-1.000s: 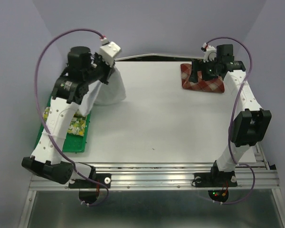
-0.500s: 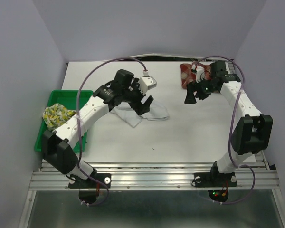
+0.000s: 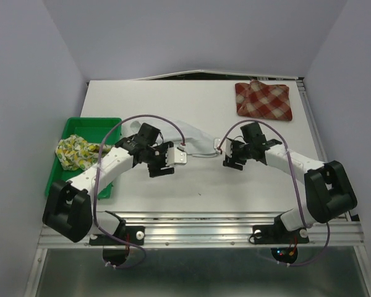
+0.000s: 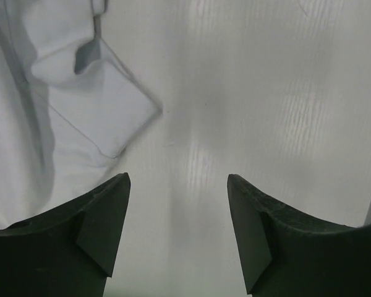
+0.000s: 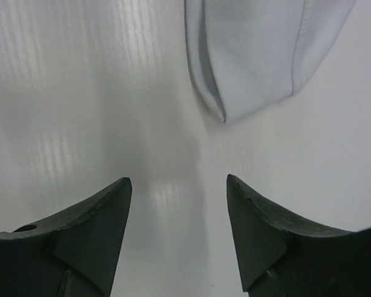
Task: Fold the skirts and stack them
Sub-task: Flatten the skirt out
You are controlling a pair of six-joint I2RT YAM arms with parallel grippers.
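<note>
**White skirt lying crosswise between two open claws**

We are looking at the white skirt [image 3: 195,137], which is lying on the bench [image 3: 198,185] near its middle. Its long axis is running side to side, tilting a little toward the near right. The left claw [image 4: 177,179] is hanging low near the skirt's left end, and the right claw [image 5: 178,180] is hanging low near its right end. Neither is clearly the nearer.

In the left wrist view a cloth corner is sitting ahead of the fingers and to their left, with bare bench directly between them. In the right wrist view a hemmed corner is sitting ahead and slightly to the right, again not between the fingers. Both claws are spread wide and carrying nothing.

We are judging that each claw needs to move forward onto its own corner before any fold can start.

We are counting three skirts:
- the white one at the centre;
- the plaid skirt [image 3: 263,100], lying at the far right of the bench, well apart;
- the fruit-print skirt [image 3: 74,153], bunched inside the green tray [image 3: 94,121] at the left edge.

That makes one tray and two claws.
</note>
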